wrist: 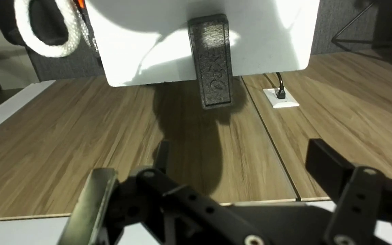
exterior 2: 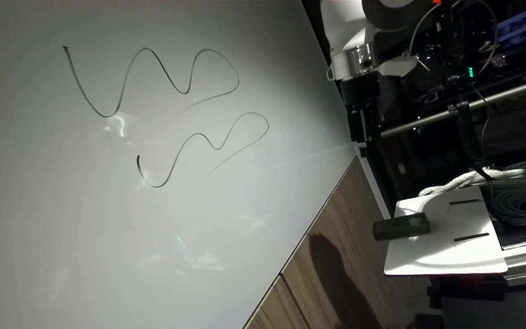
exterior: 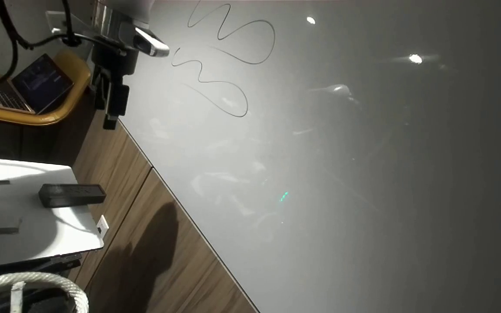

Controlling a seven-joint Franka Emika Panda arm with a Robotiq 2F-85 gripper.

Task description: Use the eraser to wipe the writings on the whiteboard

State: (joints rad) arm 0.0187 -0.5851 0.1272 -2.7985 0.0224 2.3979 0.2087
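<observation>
The black eraser (exterior: 72, 195) lies on the small white table top, one end overhanging its edge; it also shows in an exterior view (exterior 2: 401, 226) and the wrist view (wrist: 213, 61). The large whiteboard (exterior: 363, 195) carries two dark looping writings, an upper one (exterior 2: 238, 82) and a lower one (exterior 2: 268, 123). Both writings show in both exterior views. My gripper (wrist: 238, 149) is open, with nothing between its fingers. It stands apart from the eraser, above the table's level in both exterior views (exterior: 111, 119) (exterior 2: 361, 141), near the whiteboard's edge.
The white table top (wrist: 264, 61) holds the eraser beside a wood panel (wrist: 97, 136) that borders the whiteboard. A wall socket (wrist: 281, 98) with a plug sits on the panel. A laptop (exterior: 44, 84) rests on a yellow chair (exterior: 70, 100). A white rope loop (wrist: 46, 51) is beside the table.
</observation>
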